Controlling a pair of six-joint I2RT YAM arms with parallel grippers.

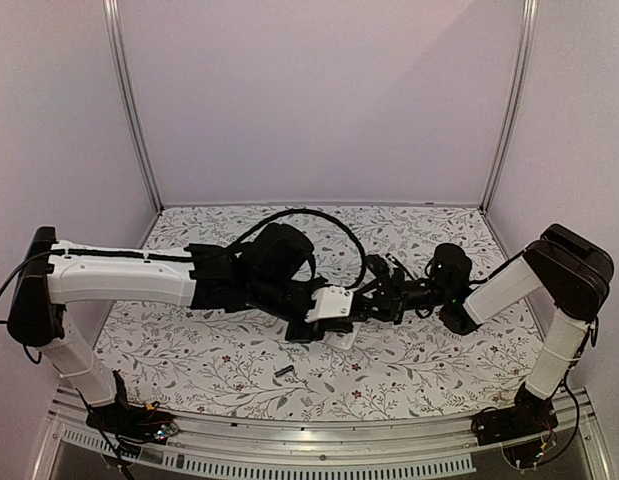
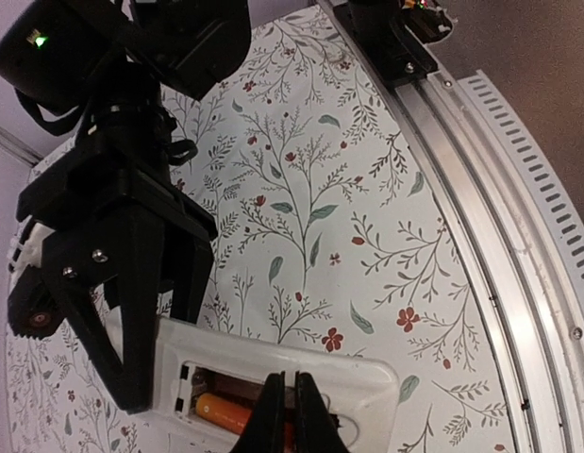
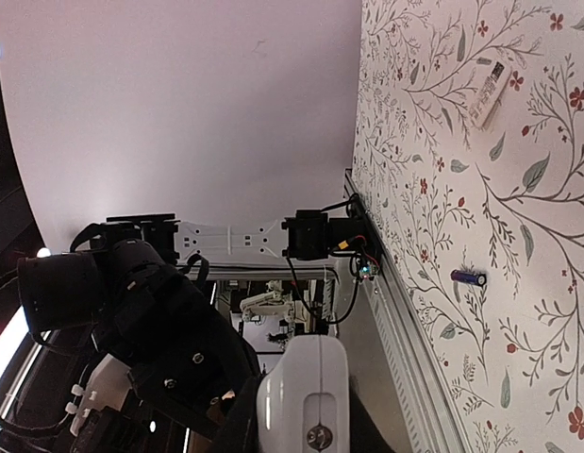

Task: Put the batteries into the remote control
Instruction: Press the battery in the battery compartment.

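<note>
A: Left gripper (image 2: 290, 385)?
B: Clenched, tips pressed together, nothing seen between them. Bottom centre of the left wrist view, right over the open battery bay.
A: Right gripper (image 2: 159, 351)?
B: Clamped on the remote control (image 2: 353, 377) at its left end, one finger in front, one behind. Lower left of that view.
A: Remote where?
B: Back side up, along the bottom edge of the left wrist view. Centre of the top view, between the arms. Lifted off the table (image 2: 367, 189).
A: Batteries?
B: Orange battery (image 2: 224, 411) lies in the bay, just left of the left tips. Dark battery (image 1: 284, 371) loose on the table, lower centre of the top view, below-left of the remote, apart from it.
A: Else?
B: White cover (image 3: 490, 92), upper right of the right wrist view, flat on the table.
</note>
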